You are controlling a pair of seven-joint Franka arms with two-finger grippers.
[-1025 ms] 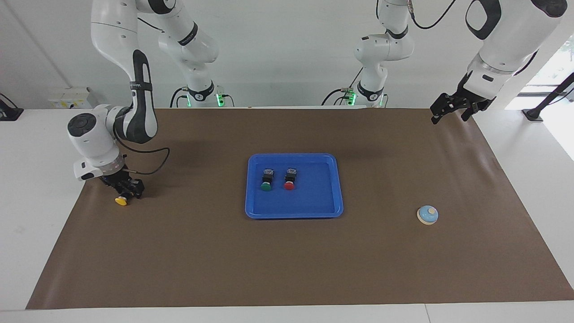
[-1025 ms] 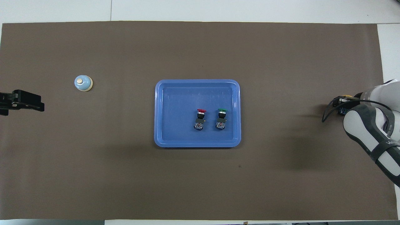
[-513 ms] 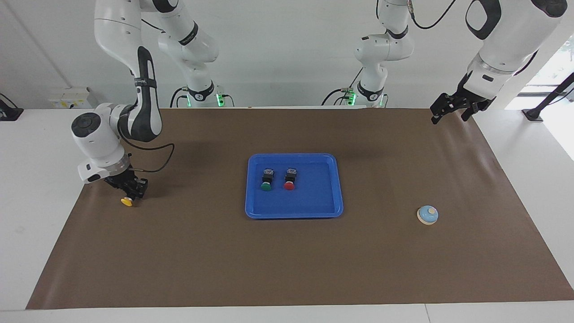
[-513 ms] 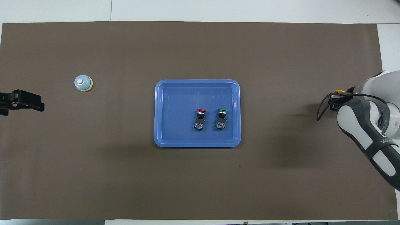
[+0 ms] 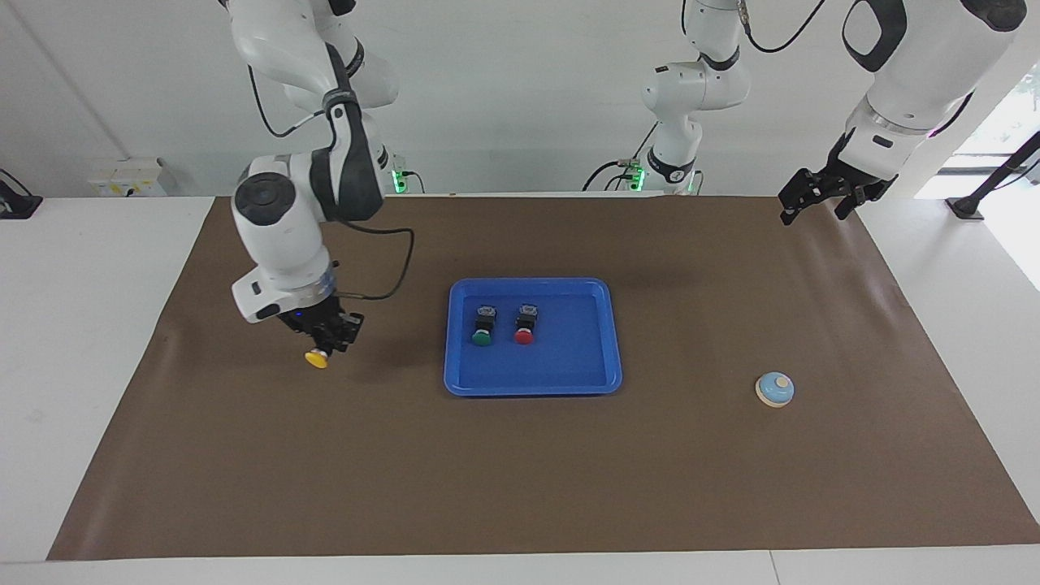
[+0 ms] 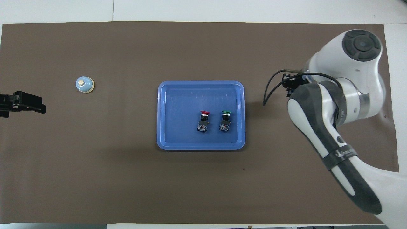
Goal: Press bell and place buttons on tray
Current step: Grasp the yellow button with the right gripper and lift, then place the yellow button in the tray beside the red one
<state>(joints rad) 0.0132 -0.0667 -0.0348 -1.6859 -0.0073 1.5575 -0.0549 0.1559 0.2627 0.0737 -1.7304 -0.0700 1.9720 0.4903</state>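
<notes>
My right gripper [image 5: 327, 341] is shut on the yellow button [image 5: 316, 358] and holds it on its side above the mat, beside the tray toward the right arm's end. In the overhead view the right arm covers this button. The blue tray [image 5: 532, 385] [image 6: 200, 83] lies mid-table. In it the green button [image 5: 482, 329] [image 6: 225, 120] and the red button [image 5: 525, 325] [image 6: 203, 120] lie side by side. The light blue bell [image 5: 774, 389] [image 6: 84, 84] stands on the mat toward the left arm's end. My left gripper [image 5: 819, 197] [image 6: 22, 103] waits open, raised over the mat's edge.
A brown mat [image 5: 520, 471] covers most of the white table. A black cable [image 5: 390, 276] loops from the right wrist. A white socket box [image 5: 130, 177] sits on the table near the wall at the right arm's end.
My right gripper closed on the yellow button, lifted it off the mat and carried it toward the tray. The left arm has not moved.
</notes>
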